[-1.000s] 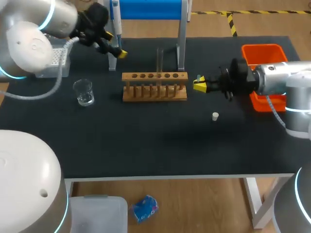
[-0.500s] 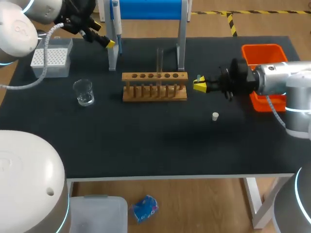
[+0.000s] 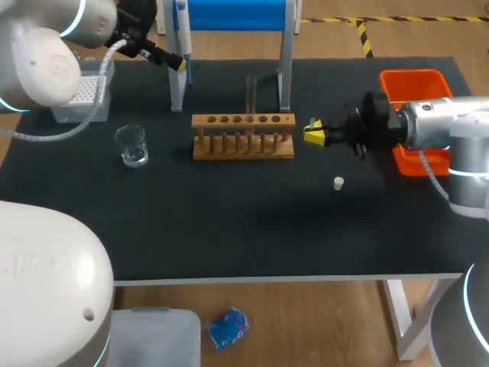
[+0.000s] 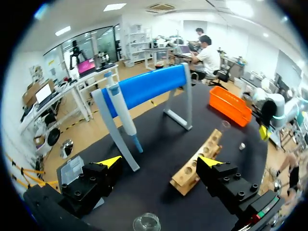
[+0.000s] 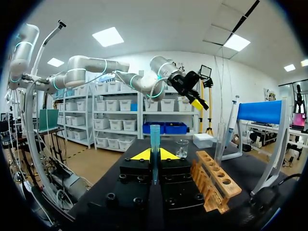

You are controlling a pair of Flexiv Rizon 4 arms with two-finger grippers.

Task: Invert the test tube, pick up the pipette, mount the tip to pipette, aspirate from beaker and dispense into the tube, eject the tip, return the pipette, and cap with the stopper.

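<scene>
In the head view, the left fingers [image 3: 180, 65] are higher and farther back than one second ago. They have left the lower part of the stand's leg and now sit just beside the pipette [image 3: 182, 27], which hangs on the blue stand [image 3: 237, 14]. I judge that picking up the pipette is the step in hand. The right fingers [image 3: 313, 136] have not moved and wait near the end of the wooden rack [image 3: 243, 139], where the test tube [image 3: 250, 95] stands upright. The beaker [image 3: 132, 145], the tip box [image 3: 76, 95], the stopper [image 3: 338, 182] and the orange bin [image 3: 412, 82] lie well apart on the counter [image 3: 252, 222].

In the left wrist view, the left fingers [image 4: 108, 163] are spread wide, with nothing between them. The pipette [image 4: 122, 113] hangs ahead, nearer to one finger, and the stand's leg [image 4: 113, 132] is right beside it. That leg could be hit during the grasp.

In the right wrist view, the right fingers [image 5: 142, 155] are pinching a blue pipette tip [image 5: 154, 137], held upright. The rack [image 5: 214, 180] and the test tube [image 5: 220, 137] are just beside them.
</scene>
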